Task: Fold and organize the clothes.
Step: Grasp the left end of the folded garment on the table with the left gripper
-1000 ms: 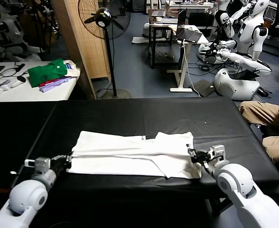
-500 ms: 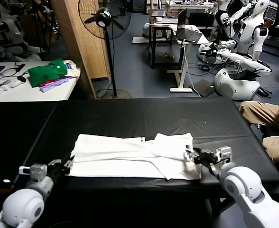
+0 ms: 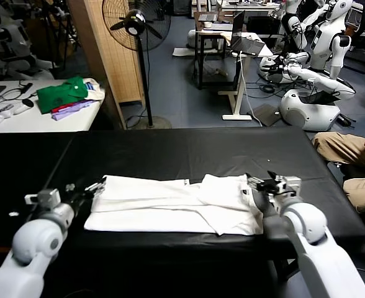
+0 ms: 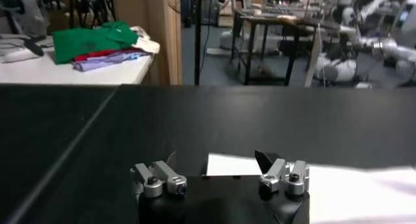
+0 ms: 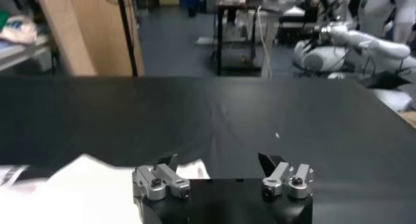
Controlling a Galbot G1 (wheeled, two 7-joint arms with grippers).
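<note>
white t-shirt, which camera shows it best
The head view: the whole white T-shirt lies folded into a band on the black table, between the open left hand and open right hand. The left wrist view catches only one end beyond the fingers, the right wrist view a broad part of the shirt's right half.

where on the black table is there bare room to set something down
Bare black table: the wide far strip beyond the T-shirt, the left stretch outside the left gripper, and a smaller patch right of the right gripper. It is crowded along the near middle, where the shirt lies with an open gripper at each end. The near edge leaves only a thin strip.
</note>
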